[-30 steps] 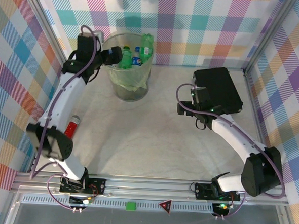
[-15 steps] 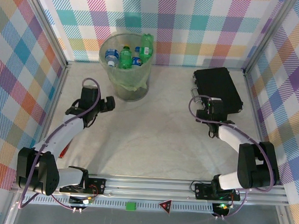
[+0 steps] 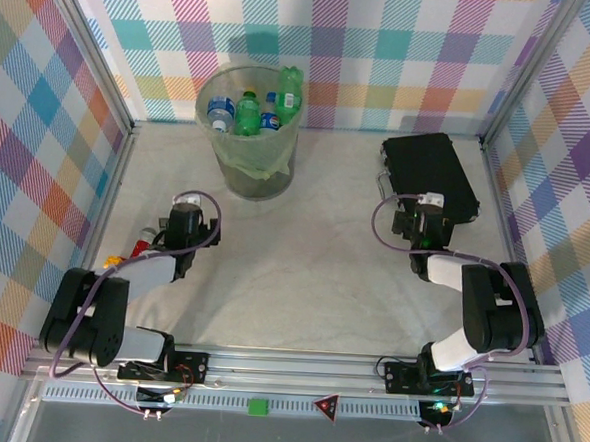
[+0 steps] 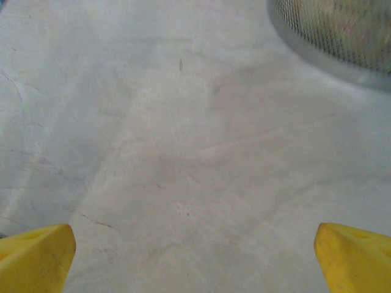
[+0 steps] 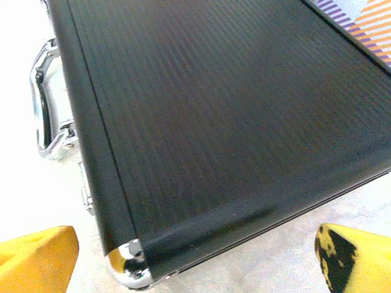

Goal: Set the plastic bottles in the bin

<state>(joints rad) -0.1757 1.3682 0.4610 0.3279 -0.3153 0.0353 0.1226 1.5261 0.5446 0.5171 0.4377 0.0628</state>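
The bin (image 3: 246, 168), a round grey mesh wastebasket with a pale green liner, stands at the back left. Plastic bottles stick out of its top: two green ones and two with blue labels. My left gripper (image 3: 193, 213) hangs low over the table in front of the bin, open and empty. In the left wrist view its yellow fingertips (image 4: 36, 256) are wide apart over bare table, with the bin's mesh base (image 4: 342, 30) at the upper right. My right gripper (image 3: 424, 221) is open at the black case's near edge.
The black case (image 3: 430, 174) lies at the back right; its ribbed lid (image 5: 214, 122) and chrome handle (image 5: 46, 116) show close in the right wrist view. A red object (image 3: 146, 240) lies partly under the left arm. Checked walls enclose the table.
The left arm has drawn back from the bin's rim and folded down towards its base, bringing its gripper low over the table. The right arm has also folded back, its gripper still beside the case.
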